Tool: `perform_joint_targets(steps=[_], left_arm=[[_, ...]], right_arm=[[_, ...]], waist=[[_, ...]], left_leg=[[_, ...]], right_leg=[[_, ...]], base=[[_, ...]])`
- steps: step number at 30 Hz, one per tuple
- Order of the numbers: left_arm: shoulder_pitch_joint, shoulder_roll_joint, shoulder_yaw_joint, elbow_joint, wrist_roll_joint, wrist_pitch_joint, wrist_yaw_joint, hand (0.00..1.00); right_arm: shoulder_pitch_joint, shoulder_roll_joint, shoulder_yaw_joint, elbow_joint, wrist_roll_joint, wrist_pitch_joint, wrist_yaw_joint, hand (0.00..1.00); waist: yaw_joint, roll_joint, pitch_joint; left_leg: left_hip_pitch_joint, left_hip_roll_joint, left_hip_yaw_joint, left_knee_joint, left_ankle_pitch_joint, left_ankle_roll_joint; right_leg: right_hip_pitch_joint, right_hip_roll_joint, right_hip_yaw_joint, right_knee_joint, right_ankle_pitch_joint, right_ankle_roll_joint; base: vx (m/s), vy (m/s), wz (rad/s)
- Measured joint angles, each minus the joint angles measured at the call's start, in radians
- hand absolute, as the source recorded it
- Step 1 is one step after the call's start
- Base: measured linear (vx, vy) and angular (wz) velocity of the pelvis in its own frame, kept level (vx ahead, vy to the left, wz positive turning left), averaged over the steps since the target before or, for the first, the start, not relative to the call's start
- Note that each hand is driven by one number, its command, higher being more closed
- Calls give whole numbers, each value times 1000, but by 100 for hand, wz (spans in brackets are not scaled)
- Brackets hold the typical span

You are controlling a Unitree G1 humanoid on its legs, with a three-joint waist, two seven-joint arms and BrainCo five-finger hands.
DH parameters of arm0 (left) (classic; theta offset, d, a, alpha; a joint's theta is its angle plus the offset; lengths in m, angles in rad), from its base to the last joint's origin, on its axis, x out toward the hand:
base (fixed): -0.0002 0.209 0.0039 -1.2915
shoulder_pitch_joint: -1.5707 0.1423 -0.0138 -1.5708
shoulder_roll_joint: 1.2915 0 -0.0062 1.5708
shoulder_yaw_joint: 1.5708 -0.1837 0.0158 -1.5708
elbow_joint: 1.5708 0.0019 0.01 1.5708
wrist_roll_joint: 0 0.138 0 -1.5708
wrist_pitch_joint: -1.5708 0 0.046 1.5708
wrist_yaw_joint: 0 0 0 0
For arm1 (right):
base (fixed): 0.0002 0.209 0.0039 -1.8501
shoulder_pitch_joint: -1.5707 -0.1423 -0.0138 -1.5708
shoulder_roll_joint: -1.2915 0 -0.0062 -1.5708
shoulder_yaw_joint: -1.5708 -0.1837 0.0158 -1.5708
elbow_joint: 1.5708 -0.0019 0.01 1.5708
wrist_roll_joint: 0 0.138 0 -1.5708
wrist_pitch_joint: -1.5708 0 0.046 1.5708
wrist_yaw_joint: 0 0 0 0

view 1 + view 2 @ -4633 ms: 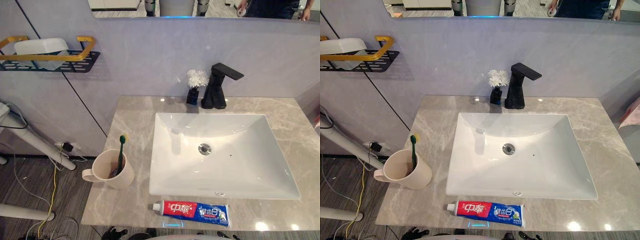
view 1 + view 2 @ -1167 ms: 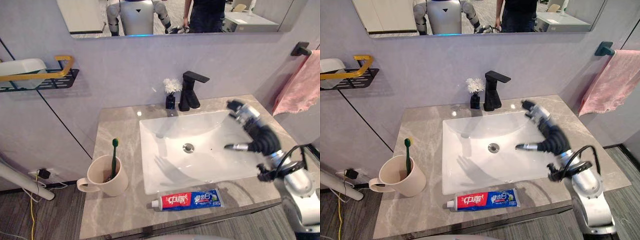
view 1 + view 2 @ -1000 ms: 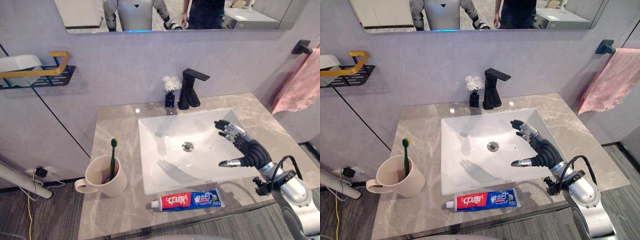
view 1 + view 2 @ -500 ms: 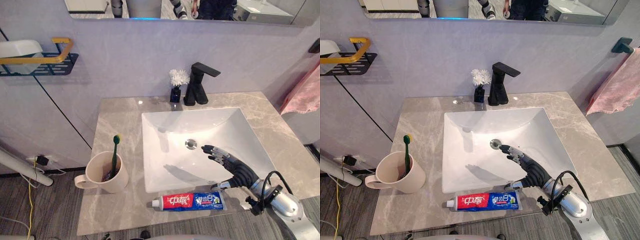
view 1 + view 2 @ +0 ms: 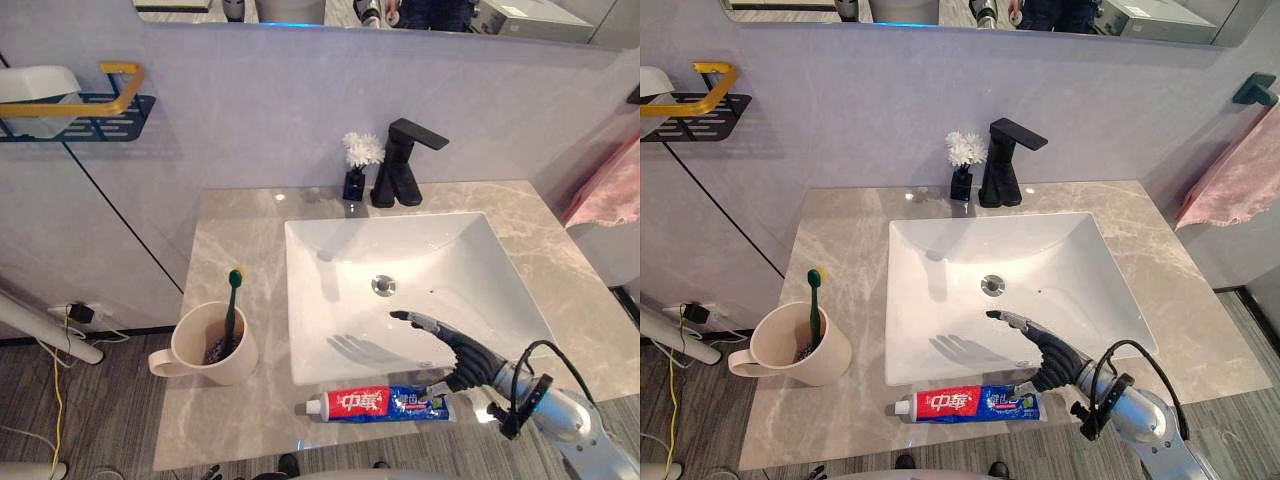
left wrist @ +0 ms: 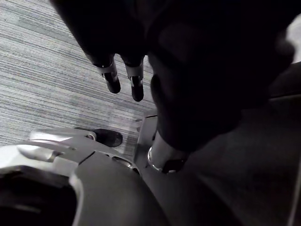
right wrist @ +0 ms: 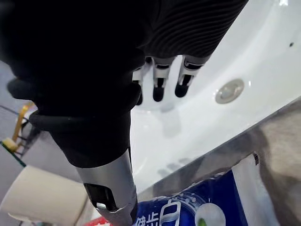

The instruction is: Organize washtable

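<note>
A red, white and blue toothpaste tube (image 5: 378,403) lies flat on the marble counter in front of the white sink (image 5: 330,250). My right hand (image 5: 461,356) is open and low over the sink's front rim. Its fingers (image 7: 159,81) reach straight over the basin, and its thumb (image 7: 109,187) hangs just above the tube's blue end (image 7: 200,213); I cannot tell whether it touches. A beige mug (image 5: 208,347) holding a green toothbrush (image 5: 232,300) stands at the counter's front left. My left hand (image 6: 112,77) hangs open over the grey floor and holds nothing.
A black faucet (image 5: 402,164) and a small dark vase of white flowers (image 5: 357,166) stand behind the sink. A black and gold wall shelf (image 5: 72,102) carries a white dish at upper left. A pink towel (image 5: 606,186) hangs at the right.
My right hand has come down from above the basin toward the counter's front edge, ending beside the tube's blue end. The camera has tilted a little; tube and mug have stayed put.
</note>
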Motion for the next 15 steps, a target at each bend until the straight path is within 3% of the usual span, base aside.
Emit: perform_joint_targets(steps=[15], left_arm=[[0, 1, 0, 0, 0, -1, -18, 0]], right_arm=[[14, -45, 2, -9, -8, -2, 20, 0]], waist=[[0, -1, 1]], left_leg=[[0, 0, -1, 0, 0, 0]], right_leg=[[-4, 0, 3, 8, -1, 0]], base=[[0, 0, 0]])
